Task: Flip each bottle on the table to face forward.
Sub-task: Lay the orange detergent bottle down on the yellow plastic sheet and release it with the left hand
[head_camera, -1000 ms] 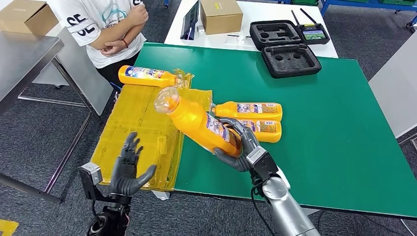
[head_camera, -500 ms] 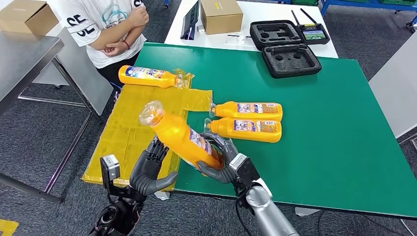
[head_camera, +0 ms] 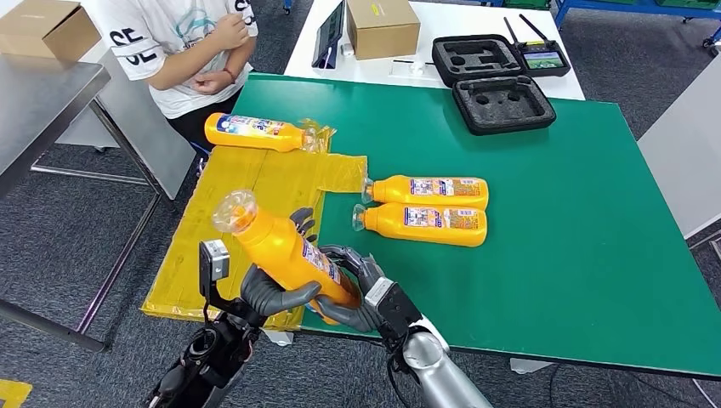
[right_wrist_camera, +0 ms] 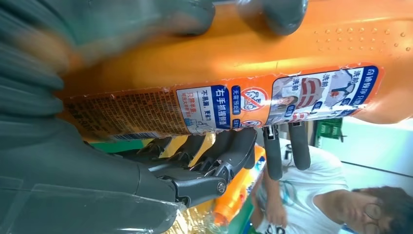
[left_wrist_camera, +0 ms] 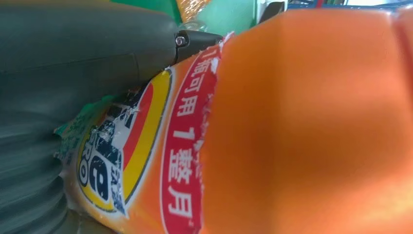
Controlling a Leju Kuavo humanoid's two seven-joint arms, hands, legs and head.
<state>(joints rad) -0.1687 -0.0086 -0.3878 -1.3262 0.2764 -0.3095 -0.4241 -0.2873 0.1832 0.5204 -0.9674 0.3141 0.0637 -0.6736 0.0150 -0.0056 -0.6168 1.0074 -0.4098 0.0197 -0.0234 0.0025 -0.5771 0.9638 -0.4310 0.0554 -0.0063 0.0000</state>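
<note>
Far left, a grey table carries a cardboard box (head_camera: 44,27); a seated person (head_camera: 183,47) in a white shirt sits at the green table's (head_camera: 553,212) far-left corner. One orange bottle (head_camera: 255,132) lies on its side on the yellow plastic sheet (head_camera: 229,212), cap toward the right.

Left hand (head_camera: 274,293) is cupped under the held bottle (head_camera: 285,253) near the table's front-left edge, thumb (head_camera: 293,299) across the front of it and fingers (head_camera: 303,223) poking out behind; it is open, not gripping the bottle. Held bottle is tilted, clear cap end up and to the left, base down in the right hand (head_camera: 353,293), whose fingers wrap the lower body, so only the right hand holds it above the sheet's edge. Right wrist view shows the blue-and-orange label (right_wrist_camera: 272,100) facing that camera.

Further right, two bottles (head_camera: 429,208) lie side by side on the green table, touching, caps pointing left, labels up.

At the back, a white table has a second cardboard box (head_camera: 383,25) and an open black foam case (head_camera: 489,81); its cut-outs look empty, and a controller with a screen (head_camera: 542,58) sits beside it.
</note>
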